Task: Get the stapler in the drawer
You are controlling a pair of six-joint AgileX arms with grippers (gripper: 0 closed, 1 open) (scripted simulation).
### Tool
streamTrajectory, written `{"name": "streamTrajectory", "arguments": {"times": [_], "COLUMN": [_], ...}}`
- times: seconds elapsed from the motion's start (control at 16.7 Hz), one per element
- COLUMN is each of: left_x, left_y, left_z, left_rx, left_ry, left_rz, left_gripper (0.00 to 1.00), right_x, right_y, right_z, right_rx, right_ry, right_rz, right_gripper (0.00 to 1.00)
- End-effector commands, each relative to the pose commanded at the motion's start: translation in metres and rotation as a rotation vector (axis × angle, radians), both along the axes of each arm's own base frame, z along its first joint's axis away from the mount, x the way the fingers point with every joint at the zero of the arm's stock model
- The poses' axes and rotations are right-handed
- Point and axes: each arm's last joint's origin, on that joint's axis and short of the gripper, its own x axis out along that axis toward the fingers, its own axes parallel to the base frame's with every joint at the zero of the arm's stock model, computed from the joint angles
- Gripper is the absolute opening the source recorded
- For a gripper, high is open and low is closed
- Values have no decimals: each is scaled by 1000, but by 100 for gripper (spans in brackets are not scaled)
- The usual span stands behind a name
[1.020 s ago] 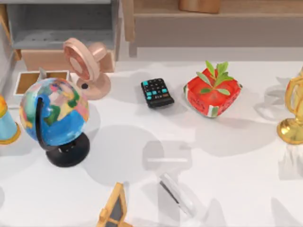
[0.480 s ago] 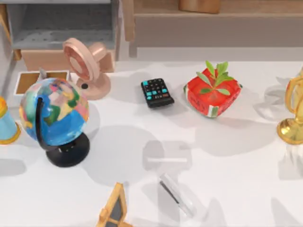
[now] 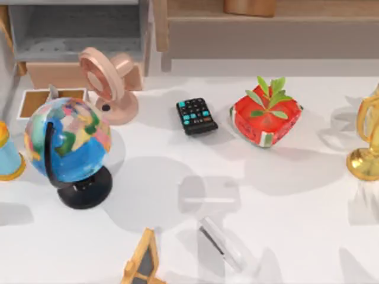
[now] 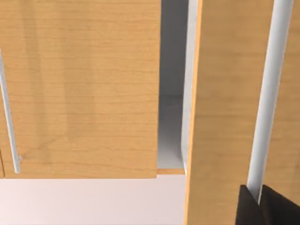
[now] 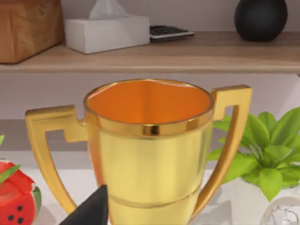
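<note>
The drawer sat out of the top view, close by my left gripper. The remote and the watermelon planter were mid-table, further back. The stapler lay near the front edge, just right of a small yellow frame, bare table around it. A gold trophy hugged the right edge. Couldn't tell either gripper's state.
</note>
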Motion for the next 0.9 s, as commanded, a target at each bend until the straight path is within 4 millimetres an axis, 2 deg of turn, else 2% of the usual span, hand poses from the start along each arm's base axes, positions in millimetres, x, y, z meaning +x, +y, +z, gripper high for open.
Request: {"name": "streamTrajectory", "arguments": {"times": [0.66, 0.9], "left_x": [0, 0], "left_y": [0, 0], "left_z": [0, 0], "left_rx": [0, 0], "left_ry": [0, 0], "left_rz": [0, 0], "left_gripper": [98, 100], "right_x": [0, 0], "right_y": [0, 0], "right_z": [0, 0], "right_rx": [0, 0], "right_ry": [0, 0], "right_rz": [0, 0], "right_gripper": [100, 100]}}
